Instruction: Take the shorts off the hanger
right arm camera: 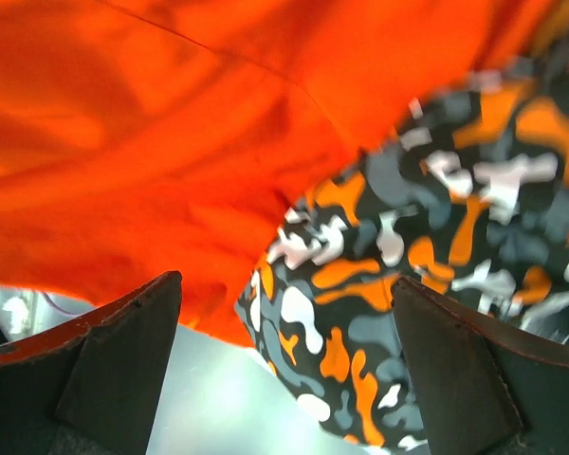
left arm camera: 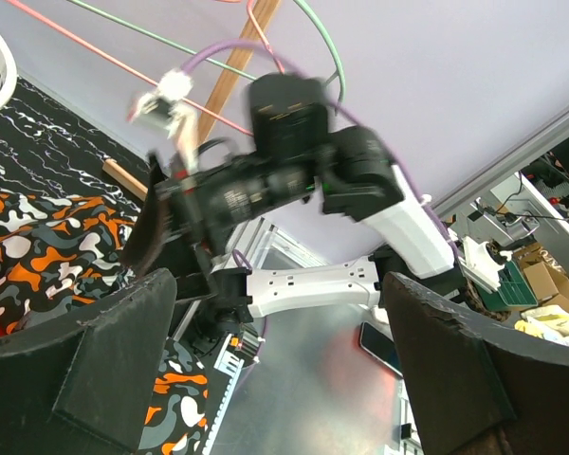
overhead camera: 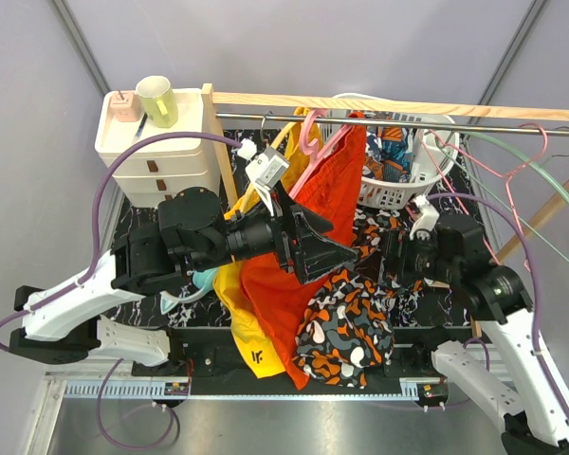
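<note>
At the near edge of the black marbled surface (overhead camera: 136,214), the dark grey shorts (overhead camera: 346,327) with orange and white blotches lie heaped. Whether a hanger holds them cannot be told. Just to their left hang plain orange-red shorts (overhead camera: 303,237), and left of those, yellow shorts (overhead camera: 242,322).

The left gripper (left arm camera: 280,313) reaches in from the left against the orange-red cloth, its jaws released and wide with nothing between them. The right gripper (right arm camera: 284,313) faces it from the right, jaws likewise spread and empty. Its wrist view shows the hem of the orange-red shorts and the grey shorts just beyond its fingers (right arm camera: 114,351).

Farther back, a pink hanger (overhead camera: 308,133) carries the orange-red shorts from a metal rail (overhead camera: 474,121). Behind the rail, a white basket (overhead camera: 427,180) holds the blue and orange shorts (overhead camera: 394,156). At the far left stands a cream drawer unit (overhead camera: 161,152) with a green cup (overhead camera: 157,100) on top.
</note>
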Robot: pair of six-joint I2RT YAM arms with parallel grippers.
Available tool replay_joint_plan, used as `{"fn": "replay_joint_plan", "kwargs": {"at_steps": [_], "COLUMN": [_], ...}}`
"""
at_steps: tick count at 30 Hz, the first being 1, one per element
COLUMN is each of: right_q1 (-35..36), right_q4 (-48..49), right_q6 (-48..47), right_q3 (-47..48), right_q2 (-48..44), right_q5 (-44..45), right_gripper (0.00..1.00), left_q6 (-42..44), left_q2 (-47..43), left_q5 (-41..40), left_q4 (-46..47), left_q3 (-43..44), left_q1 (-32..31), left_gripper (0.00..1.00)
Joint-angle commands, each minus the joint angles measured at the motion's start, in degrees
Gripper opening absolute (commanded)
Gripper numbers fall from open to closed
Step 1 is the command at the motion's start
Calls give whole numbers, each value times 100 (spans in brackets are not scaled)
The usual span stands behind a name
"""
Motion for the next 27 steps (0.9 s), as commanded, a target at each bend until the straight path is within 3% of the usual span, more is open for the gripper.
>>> {"fn": "replay_joint_plan", "kwargs": {"at_steps": [1, 14, 19, 27], "right_q1": [17, 9, 9, 9], "right_q4": [-104, -104, 527, 819], "right_q6": [821, 4254, 5425, 5595], "right_q3": [-606, -1716, -2032, -1191], "right_q2": [110, 541, 619, 1795], "right_q5": [32, 586, 656, 1351], "right_gripper": [100, 100, 100, 100], "left_q6": [7, 51, 86, 148], "left_q2": [-140, 17, 176, 97], "left_q5": [-147, -121, 37, -94], "left_q4": [61, 52, 70, 35], "left_q3": [42, 41, 226, 252], "left_q1": [-24, -24, -24, -24], "left_gripper": [94, 95, 95, 95]}}
